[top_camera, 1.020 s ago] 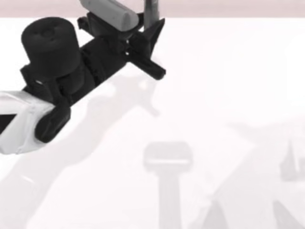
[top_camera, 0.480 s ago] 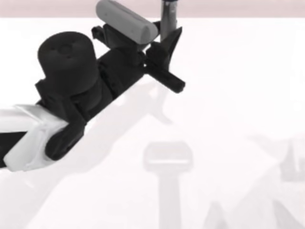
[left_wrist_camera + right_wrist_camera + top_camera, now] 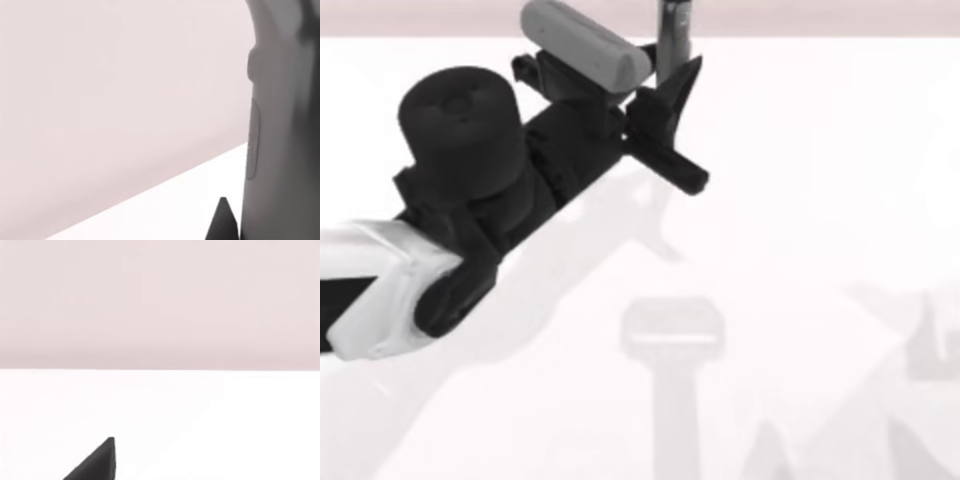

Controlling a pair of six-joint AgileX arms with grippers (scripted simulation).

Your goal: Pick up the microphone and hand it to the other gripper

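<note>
The microphone point(image 3: 674, 40) stands upright at about 12 o'clock in the top view, near the far edge of the counter point(image 3: 800, 200), its long axis running vertical and its upper end cut off by the frame. What shows is the plain grey cylindrical handle – the left wrist view shows that handle point(image 3: 280, 120) close up as a tall grey column with a shallow raised oval on its side. The left gripper point(image 3: 665, 120) reaches in from 9 o'clock, its black jaws clenched around the lower handle, holding the microphone above the white counter. The right gripper shows only as one black fingertip point(image 3: 95, 462) in its own wrist view – whether its jaws are released or clenched, I cannot tell.
</note>
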